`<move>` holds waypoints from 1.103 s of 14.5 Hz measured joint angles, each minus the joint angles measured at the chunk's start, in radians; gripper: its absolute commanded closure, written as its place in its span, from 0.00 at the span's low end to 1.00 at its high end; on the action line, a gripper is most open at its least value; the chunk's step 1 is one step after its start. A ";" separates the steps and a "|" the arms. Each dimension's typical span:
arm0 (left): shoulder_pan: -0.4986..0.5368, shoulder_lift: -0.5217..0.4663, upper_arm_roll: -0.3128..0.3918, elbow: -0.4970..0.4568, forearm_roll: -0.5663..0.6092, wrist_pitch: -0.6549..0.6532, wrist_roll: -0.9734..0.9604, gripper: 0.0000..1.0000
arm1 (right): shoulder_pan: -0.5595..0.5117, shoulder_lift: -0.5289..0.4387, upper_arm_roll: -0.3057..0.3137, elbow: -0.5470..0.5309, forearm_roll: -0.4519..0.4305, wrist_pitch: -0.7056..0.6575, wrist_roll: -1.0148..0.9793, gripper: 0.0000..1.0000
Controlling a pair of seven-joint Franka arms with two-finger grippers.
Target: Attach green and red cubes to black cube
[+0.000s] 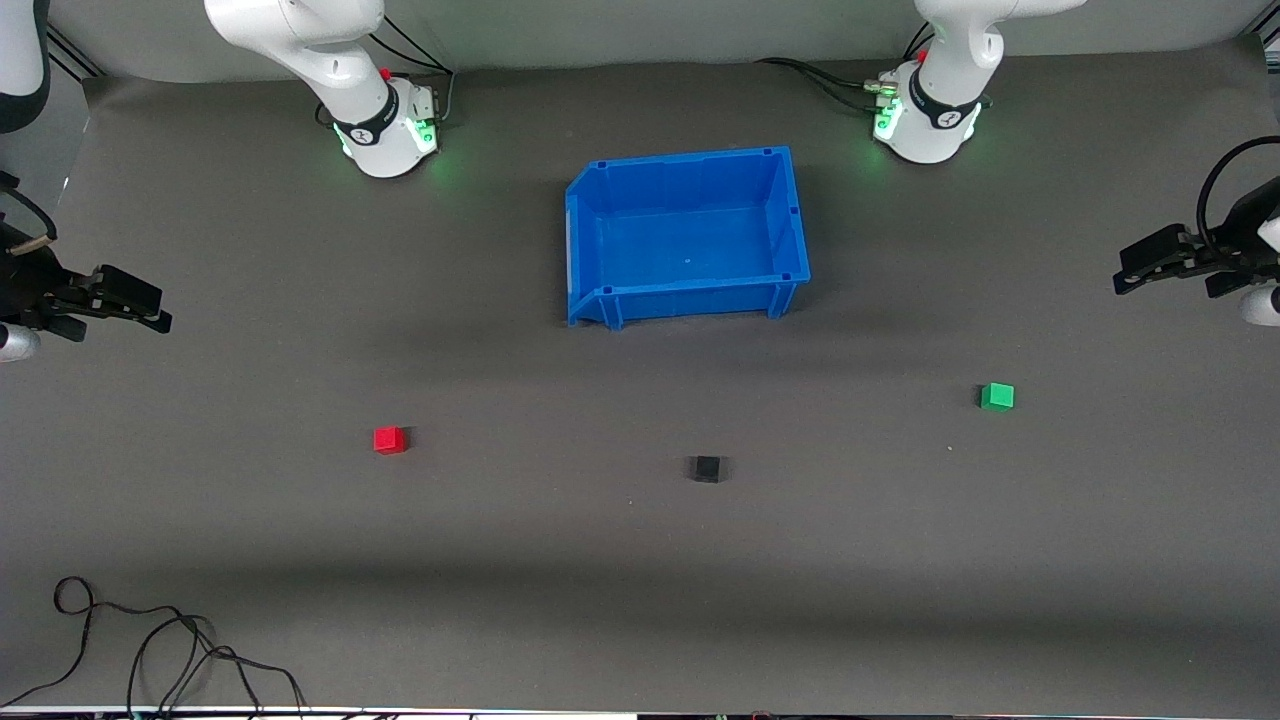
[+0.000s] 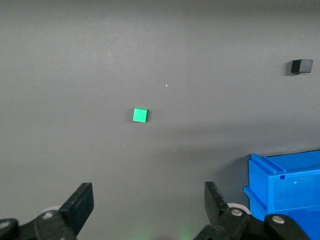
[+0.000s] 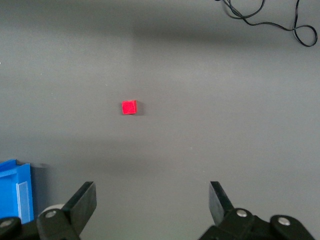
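The black cube (image 1: 707,468) sits on the grey table, nearer the front camera than the blue bin. The red cube (image 1: 390,439) lies toward the right arm's end, the green cube (image 1: 997,396) toward the left arm's end. All three stand apart. My left gripper (image 1: 1128,277) is open and empty, up over the table's edge at its end; its wrist view shows the green cube (image 2: 140,115) and black cube (image 2: 302,66). My right gripper (image 1: 155,310) is open and empty over the table's edge at its own end; its wrist view shows the red cube (image 3: 129,107).
An empty blue bin (image 1: 590,235) stands mid-table between the arm bases, also at the edge of both wrist views (image 2: 285,187) (image 3: 14,192). A loose black cable (image 1: 150,640) lies at the near corner toward the right arm's end.
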 measured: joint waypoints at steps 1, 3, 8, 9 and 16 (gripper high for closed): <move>-0.001 0.002 -0.002 -0.003 0.000 0.005 -0.001 0.02 | 0.000 0.000 0.000 0.000 0.000 0.000 0.000 0.00; -0.001 0.007 -0.003 -0.021 0.000 0.027 -0.002 0.04 | 0.000 0.000 0.000 0.000 0.000 0.000 0.000 0.00; -0.001 0.063 -0.003 -0.055 0.021 0.074 -0.001 0.07 | 0.000 0.000 0.000 0.000 0.010 0.001 0.192 0.00; -0.001 0.078 -0.003 -0.055 0.032 0.080 -0.001 0.06 | 0.001 0.000 0.000 0.000 0.023 0.001 0.285 0.00; 0.071 0.200 0.013 -0.059 0.048 0.112 -0.308 0.04 | 0.016 0.003 0.005 -0.001 0.064 0.012 1.072 0.00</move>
